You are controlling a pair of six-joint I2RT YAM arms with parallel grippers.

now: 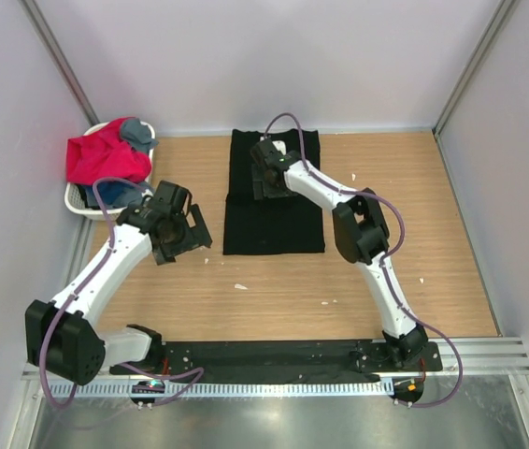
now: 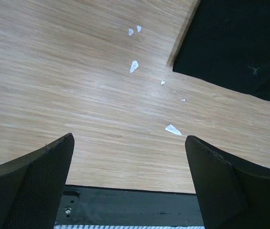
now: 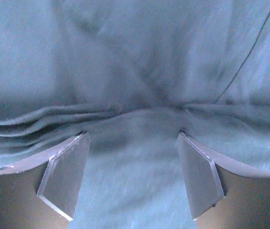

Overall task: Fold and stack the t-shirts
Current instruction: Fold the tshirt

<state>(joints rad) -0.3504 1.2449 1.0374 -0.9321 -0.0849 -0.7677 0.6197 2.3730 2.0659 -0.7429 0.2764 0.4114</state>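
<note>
A large black t-shirt point(image 1: 274, 210) lies folded to a long strip on the wooden table, at the back middle. My right gripper point(image 1: 268, 174) is open and presses down on its upper part; in the right wrist view the cloth point(image 3: 135, 71) bunches into wrinkles at the fingertips point(image 3: 68, 162). My left gripper point(image 1: 182, 236) is open and empty above bare table left of the shirt; the shirt's corner point(image 2: 240, 43) with a small light starburst print shows in the left wrist view. A red-pink tee point(image 1: 106, 157) and grey and blue tees point(image 1: 138, 133) lie heaped in the basket.
The white laundry basket point(image 1: 78, 210) stands at the back left against the wall. Small white scraps point(image 2: 134, 66) lie on the wood near the shirt. A black base plate point(image 1: 293, 360) runs along the near edge. Walls close the table on three sides.
</note>
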